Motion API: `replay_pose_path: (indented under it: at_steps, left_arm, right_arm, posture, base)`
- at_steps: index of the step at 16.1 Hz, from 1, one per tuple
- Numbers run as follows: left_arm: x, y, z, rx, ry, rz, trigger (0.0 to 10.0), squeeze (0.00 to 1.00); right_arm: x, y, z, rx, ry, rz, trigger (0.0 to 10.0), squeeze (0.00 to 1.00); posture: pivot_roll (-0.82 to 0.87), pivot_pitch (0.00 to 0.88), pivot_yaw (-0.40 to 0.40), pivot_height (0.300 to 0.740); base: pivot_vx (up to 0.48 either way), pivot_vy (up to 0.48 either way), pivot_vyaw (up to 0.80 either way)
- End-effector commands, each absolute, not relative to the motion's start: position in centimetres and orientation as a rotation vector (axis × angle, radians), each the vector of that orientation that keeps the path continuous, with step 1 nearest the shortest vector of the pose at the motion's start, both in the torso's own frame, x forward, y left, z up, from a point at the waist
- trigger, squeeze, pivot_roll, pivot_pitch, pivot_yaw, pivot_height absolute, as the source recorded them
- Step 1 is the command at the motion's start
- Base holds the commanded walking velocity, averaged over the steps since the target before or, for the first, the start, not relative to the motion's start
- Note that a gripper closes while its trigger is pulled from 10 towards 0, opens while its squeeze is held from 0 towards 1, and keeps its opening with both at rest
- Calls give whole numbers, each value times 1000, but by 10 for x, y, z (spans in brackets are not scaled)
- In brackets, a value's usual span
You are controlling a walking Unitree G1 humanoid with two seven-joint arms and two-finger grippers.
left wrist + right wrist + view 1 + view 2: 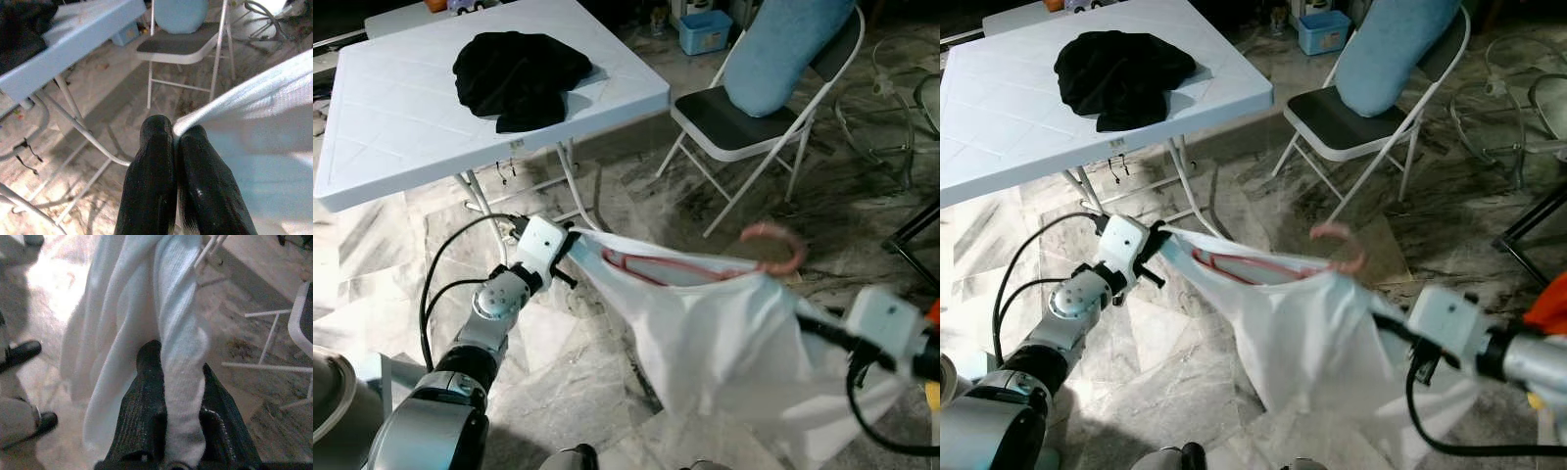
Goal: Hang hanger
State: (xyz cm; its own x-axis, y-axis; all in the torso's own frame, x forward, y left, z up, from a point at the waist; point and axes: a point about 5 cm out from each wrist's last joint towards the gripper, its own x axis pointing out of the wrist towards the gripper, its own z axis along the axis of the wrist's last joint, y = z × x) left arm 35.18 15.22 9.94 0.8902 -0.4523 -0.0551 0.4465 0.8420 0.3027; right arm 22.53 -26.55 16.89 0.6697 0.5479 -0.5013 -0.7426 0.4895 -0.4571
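A white shirt (724,343) hangs stretched between my two grippers above the marble floor. A pink hanger (705,264) sits inside its neck, with the hook (773,247) sticking up. My left gripper (570,240) is shut on the shirt's left shoulder edge, seen close in the left wrist view (175,132). My right gripper (803,318) is shut on a bunched fold of the shirt (178,382) at the right side, its fingers (146,396) on either side of the cloth.
A white folding table (401,127) with a black garment (519,73) stands at the back left. A folding chair (754,117) carrying a blue cushion (783,49) stands at the back right. A person's black shoes (22,352) are on the floor nearby.
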Motion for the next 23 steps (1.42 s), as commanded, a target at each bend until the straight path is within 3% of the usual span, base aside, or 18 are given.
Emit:
replay_pose_path:
  at_steps: [1, 4, 8, 9, 10, 11, 15, 19, 23]
  left_arm:
    - [348, 166, 89, 283, 42, -419, 0, 0]
    - [345, 156, 82, 248, 75, -480, 0, 0]
    - [338, 136, 74, 163, 78, -559, 0, 0]
    - [336, 131, 71, 128, 90, -566, 9882, 0]
    - [334, 128, 70, 109, 89, -567, 10000, 800]
    - [331, 123, 68, 82, 77, -588, 10000, 1000]
    - [321, 119, 66, 95, 44, -695, 10000, 1000]
    - [312, 116, 63, 94, 40, -808, 10000, 1000]
    - [304, 116, 81, 145, -91, -903, 10000, 1000]
  right_arm:
    - [226, -264, 190, -687, 247, 806, 10000, 0]
    - [225, -258, 219, -603, 161, 844, 10000, 0]
    - [247, -240, 228, -451, -15, 726, 10000, 0]
    - [253, -232, 219, -441, -21, 698, 10000, 0]
    - [258, -222, 210, -431, -24, 691, 10000, 0]
    - [261, -212, 197, -444, 0, 701, 10000, 0]
    - [274, -206, 174, -594, 78, 722, 10000, 0]
    - [306, -213, 164, -695, 68, 620, 10000, 0]
    - [325, -210, 148, -793, 86, 630, 10000, 0]
  posture:
    - [-160, 143, 91, 740]
    - [-161, 139, 85, 740]
    - [-165, 136, 72, 740]
    - [-165, 135, 70, 740]
    - [-164, 139, 67, 740]
    - [-162, 141, 60, 740]
    - [-143, 149, 72, 740]
    - [-121, 151, 71, 740]
    - [-95, 159, 55, 740]
  base:
    - [0, 0, 0]
    - [0, 0, 0]
    - [0, 0, 0]
    - [0, 0, 0]
    - [0, 0, 0]
    - [0, 0, 0]
    - [0, 0, 0]
    - [0, 0, 0]
    - [0, 0, 0]
